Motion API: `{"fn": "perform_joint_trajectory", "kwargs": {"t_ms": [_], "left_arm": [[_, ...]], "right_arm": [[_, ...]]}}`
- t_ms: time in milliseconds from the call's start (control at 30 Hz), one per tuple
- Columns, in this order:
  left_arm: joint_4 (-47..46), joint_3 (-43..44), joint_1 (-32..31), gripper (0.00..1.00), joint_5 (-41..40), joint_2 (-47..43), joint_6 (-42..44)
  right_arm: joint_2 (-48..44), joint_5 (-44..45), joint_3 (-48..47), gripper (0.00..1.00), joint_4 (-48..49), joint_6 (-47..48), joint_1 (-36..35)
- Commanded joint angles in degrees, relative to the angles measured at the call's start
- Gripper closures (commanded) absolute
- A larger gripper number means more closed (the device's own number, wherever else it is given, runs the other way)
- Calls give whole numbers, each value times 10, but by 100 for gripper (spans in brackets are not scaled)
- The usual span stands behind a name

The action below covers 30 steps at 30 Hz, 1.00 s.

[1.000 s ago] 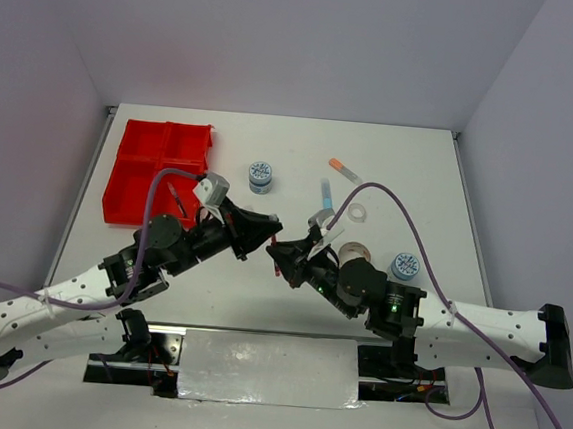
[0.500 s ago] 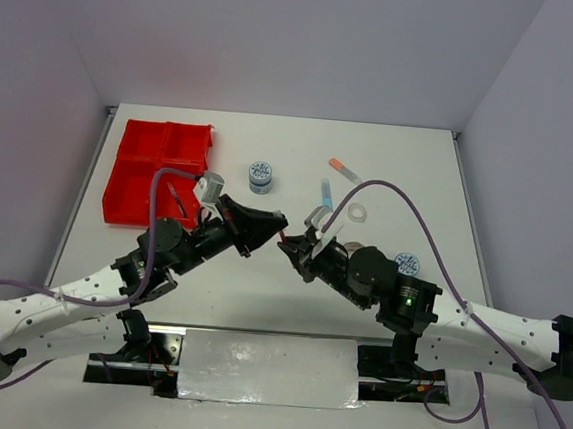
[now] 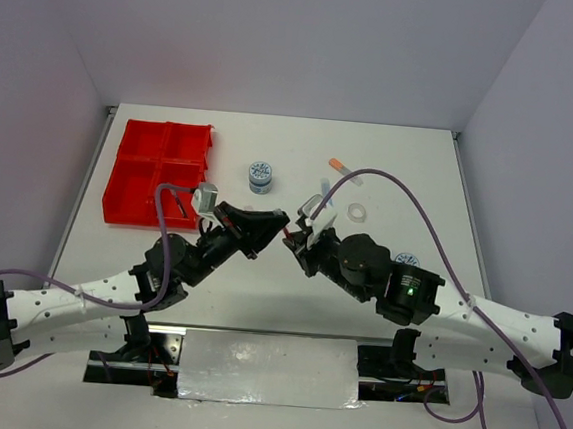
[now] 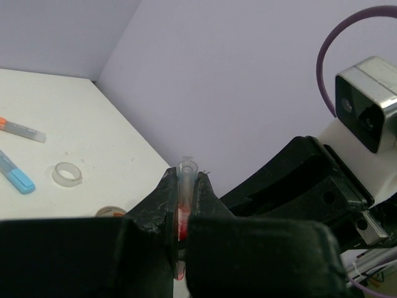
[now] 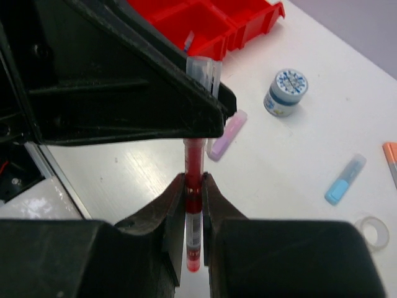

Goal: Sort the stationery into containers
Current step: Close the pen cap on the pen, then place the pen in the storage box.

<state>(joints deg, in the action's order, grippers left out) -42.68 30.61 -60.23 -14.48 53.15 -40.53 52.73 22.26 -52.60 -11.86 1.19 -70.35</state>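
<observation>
A thin red pen (image 3: 287,233) hangs above the table between both grippers. My left gripper (image 3: 282,222) is shut on its clear-capped end, seen in the left wrist view (image 4: 185,186). My right gripper (image 3: 295,247) is shut on the red barrel (image 5: 193,186). The red four-compartment tray (image 3: 137,146) stands far left and also shows in the right wrist view (image 5: 248,18). A blue-lidded tub (image 3: 261,176) stands right of the tray. A second tub (image 3: 406,260) is partly hidden by my right arm.
On the far table lie an orange-capped marker (image 3: 343,167), a light-blue marker (image 5: 345,180) and a clear tape roll (image 3: 356,214). A purple marker (image 5: 226,135) lies under the left gripper. A second tape roll (image 4: 110,212) peeks out by the left fingers.
The two grippers have come together tip to tip, a little farther from the bases. The left gripper, already shut on the pen a second ago, still grips its end.
</observation>
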Motion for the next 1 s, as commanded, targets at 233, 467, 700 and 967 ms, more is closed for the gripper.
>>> {"fn": "perform_joint_trajectory", "kwargs": {"t_ms": [233,467,700,967], "left_arm": [[337,27,-53,100,43,-21,10],[401,110,-53,96,18,-99,90],[389,137,-53,35,-5,-125,102],[371,159,-53,47,-2,-120,122]], "right_arm": [[-52,-83,-6,100,279,-10,16],[-95,-63,75,100,298,-84,16],[-69,-71,69,100,284,-98,16],[-54,-93,72,100,290,-112,14]]}}
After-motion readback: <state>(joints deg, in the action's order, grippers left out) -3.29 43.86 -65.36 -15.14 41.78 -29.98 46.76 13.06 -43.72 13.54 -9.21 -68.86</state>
